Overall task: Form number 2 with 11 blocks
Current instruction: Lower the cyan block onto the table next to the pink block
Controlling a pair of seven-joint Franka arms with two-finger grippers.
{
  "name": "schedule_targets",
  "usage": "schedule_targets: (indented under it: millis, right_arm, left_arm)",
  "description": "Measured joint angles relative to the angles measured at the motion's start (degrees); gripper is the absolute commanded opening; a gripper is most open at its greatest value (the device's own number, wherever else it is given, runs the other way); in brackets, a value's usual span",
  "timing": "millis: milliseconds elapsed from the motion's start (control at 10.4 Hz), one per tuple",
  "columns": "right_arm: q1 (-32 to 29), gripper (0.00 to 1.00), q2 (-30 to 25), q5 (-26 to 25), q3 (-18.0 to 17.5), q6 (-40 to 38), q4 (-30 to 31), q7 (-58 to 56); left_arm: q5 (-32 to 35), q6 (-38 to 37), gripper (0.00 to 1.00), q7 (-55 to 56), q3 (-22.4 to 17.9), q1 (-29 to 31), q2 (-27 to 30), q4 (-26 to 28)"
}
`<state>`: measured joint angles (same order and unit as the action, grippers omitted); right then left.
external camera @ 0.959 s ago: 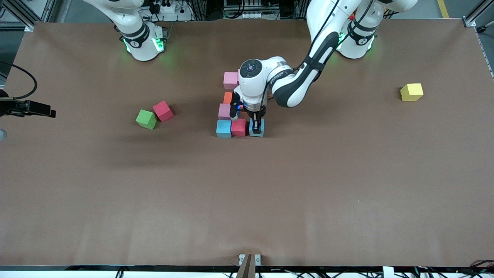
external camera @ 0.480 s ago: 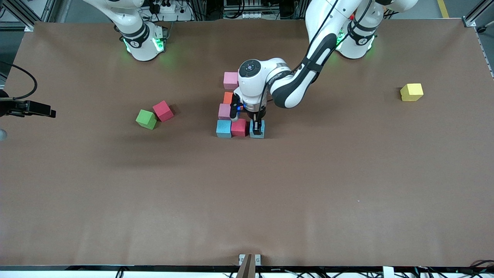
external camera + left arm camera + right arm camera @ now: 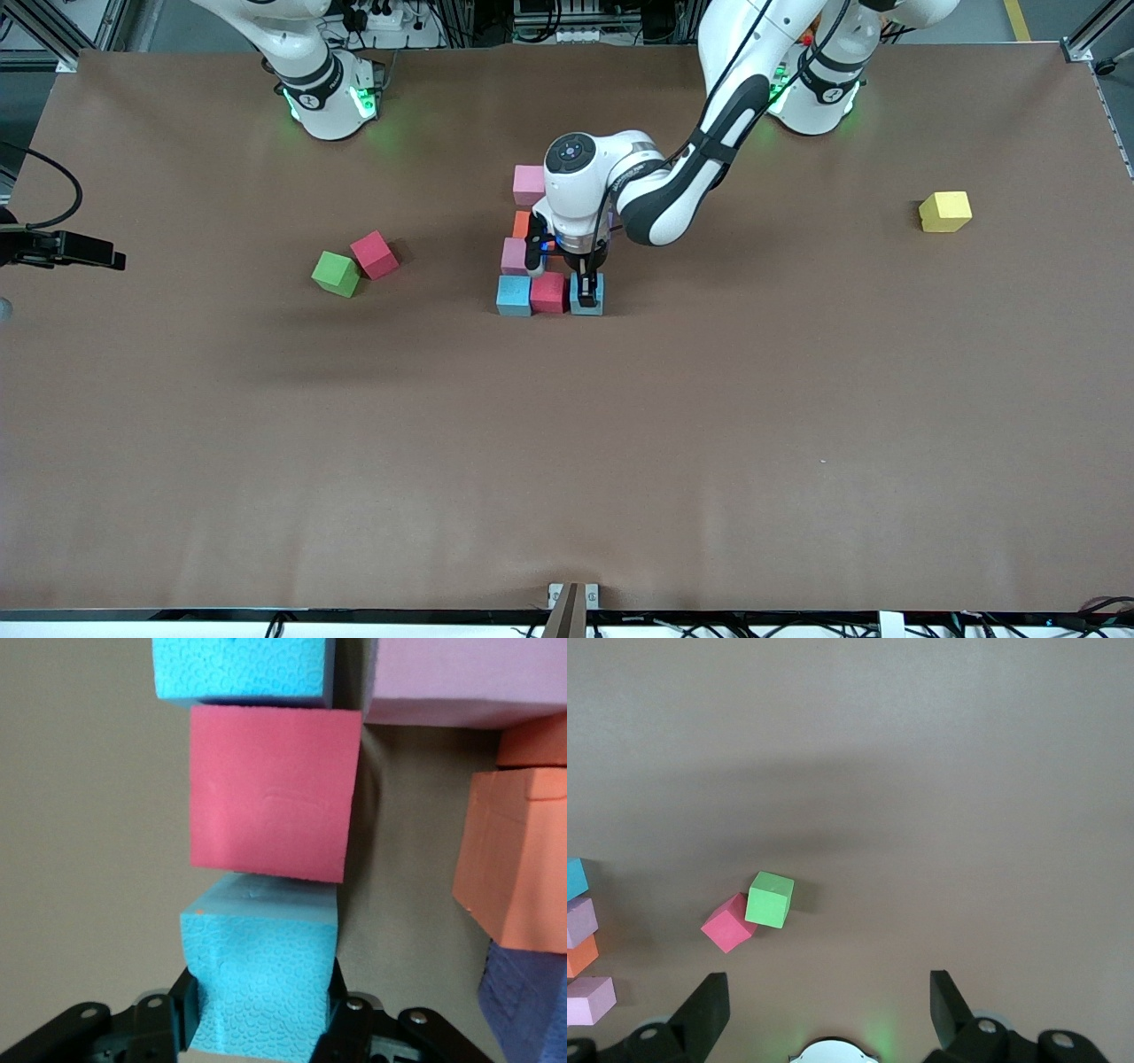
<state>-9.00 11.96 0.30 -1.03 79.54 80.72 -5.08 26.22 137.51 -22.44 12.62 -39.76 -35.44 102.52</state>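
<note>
left gripper [image 3: 586, 295] – light blue block [image 3: 586, 301] nudged closer

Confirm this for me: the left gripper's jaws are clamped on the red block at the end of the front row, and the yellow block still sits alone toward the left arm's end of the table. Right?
Not quite. The left gripper has its jaws shut on a light blue block, not the red one; the left wrist view shows the red block lying free next in the row. The yellow block does sit alone toward the left arm's end of the table.

Brown table [image 3: 567, 461] — aluminium framing [image 3: 1090, 35] at corners
</note>
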Motion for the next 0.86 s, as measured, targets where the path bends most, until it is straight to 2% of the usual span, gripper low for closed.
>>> schedule_targets:
  millis: [863]
  right_arm:
    - [-0.05,1.0,0.06,0.0,0.0,0.0,0.0,-0.13]
  left_arm:
    - [0.0,0.25,0.0,0.48,0.0,-0.44,-1.11,-1.14]
